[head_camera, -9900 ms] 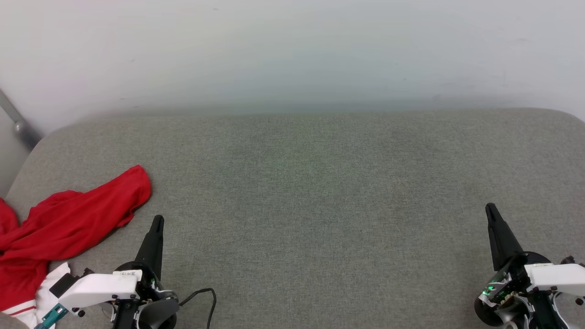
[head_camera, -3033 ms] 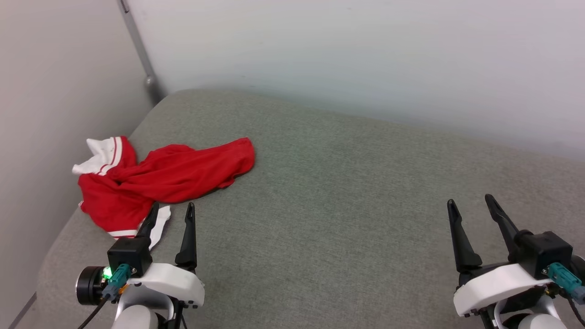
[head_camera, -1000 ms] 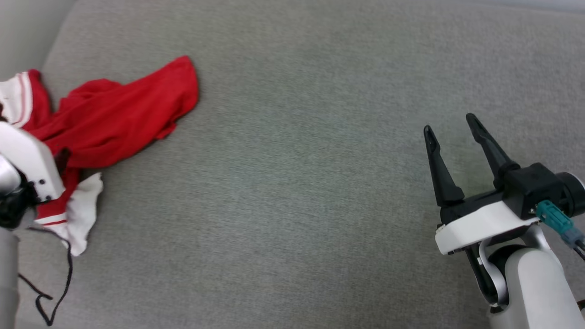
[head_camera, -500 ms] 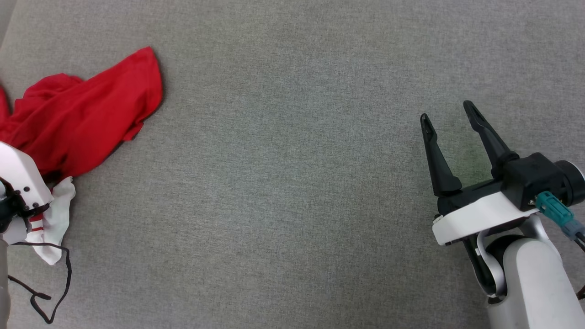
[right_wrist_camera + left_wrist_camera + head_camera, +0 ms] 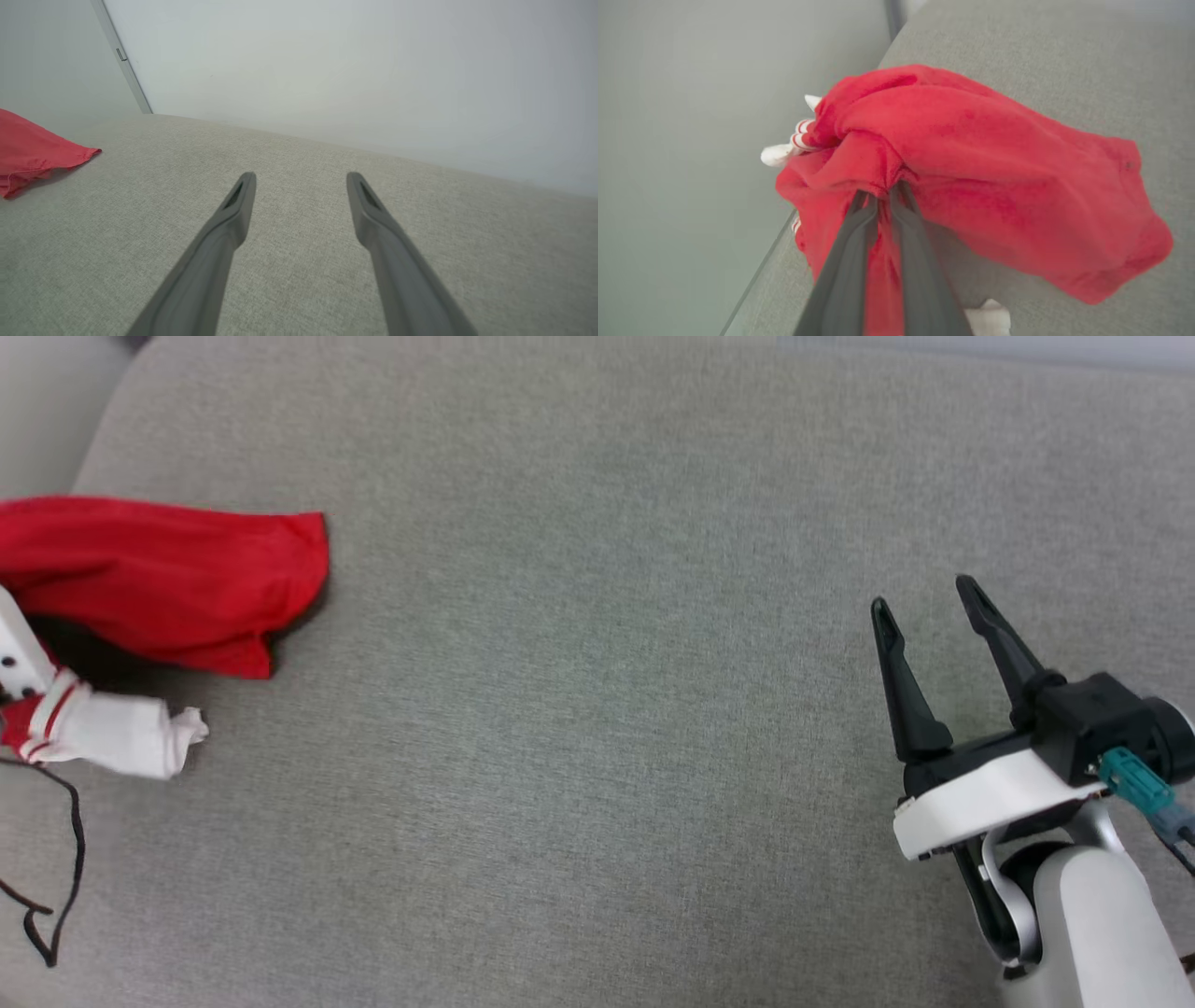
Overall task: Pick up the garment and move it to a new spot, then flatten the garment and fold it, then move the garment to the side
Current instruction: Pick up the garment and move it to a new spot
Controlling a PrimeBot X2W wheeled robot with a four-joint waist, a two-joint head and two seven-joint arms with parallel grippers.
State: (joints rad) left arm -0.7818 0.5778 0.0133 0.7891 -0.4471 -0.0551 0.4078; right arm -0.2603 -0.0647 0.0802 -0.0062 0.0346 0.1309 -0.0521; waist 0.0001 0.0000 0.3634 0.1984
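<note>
Two grippers, one loaded. Head view: the red jersey T-shirt (image 5: 168,574), bunched at the left edge over the grey cushion (image 5: 597,728), reaches only about a quarter of the way across the frame. The right gripper (image 5: 922,595) stands wide and empty at lower right. Left wrist view: the left gripper (image 5: 881,190) pinches a red fold, fingers nearly together, a grip the head view cuts off. Right wrist view: the T-shirt's tail pokes in at far left.

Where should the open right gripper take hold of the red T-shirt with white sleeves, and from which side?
Probably the free red corner of the red T-shirt with white sleeves, approached from the robot's right across the grey surface. That corner sticks out toward the right gripper, thin and unbunched, while the left gripper is shut on the crumpled middle.
</note>
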